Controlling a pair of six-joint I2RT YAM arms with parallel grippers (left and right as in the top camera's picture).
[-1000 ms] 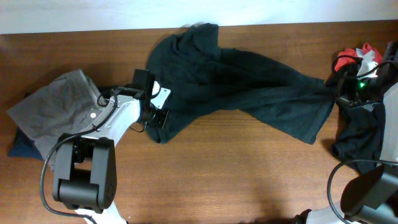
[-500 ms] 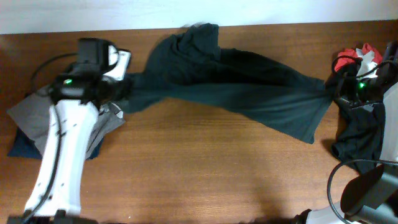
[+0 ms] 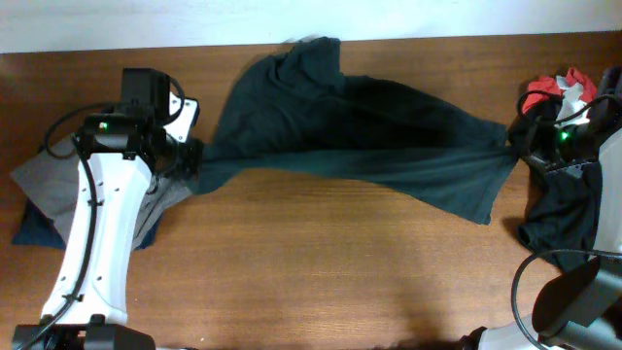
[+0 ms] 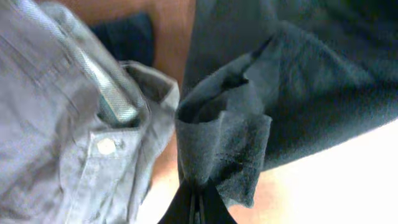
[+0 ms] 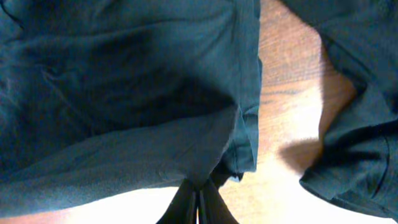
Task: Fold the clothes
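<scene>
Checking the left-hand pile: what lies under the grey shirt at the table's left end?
A navy garment peeks out beneath the grey shirt at its near corner. Its full extent, and anything else below, is covered by the shirt.

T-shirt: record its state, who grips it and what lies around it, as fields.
T-shirt: dark green, stretched left to right across the table, rumpled at the far edge
left gripper: shut on the T-shirt's left end
right gripper: shut on the T-shirt's right end
grey shirt: by the left gripper, lying over a navy garment
right pile: red, white and black clothes at the table's right edge
fold: not yet made
</scene>
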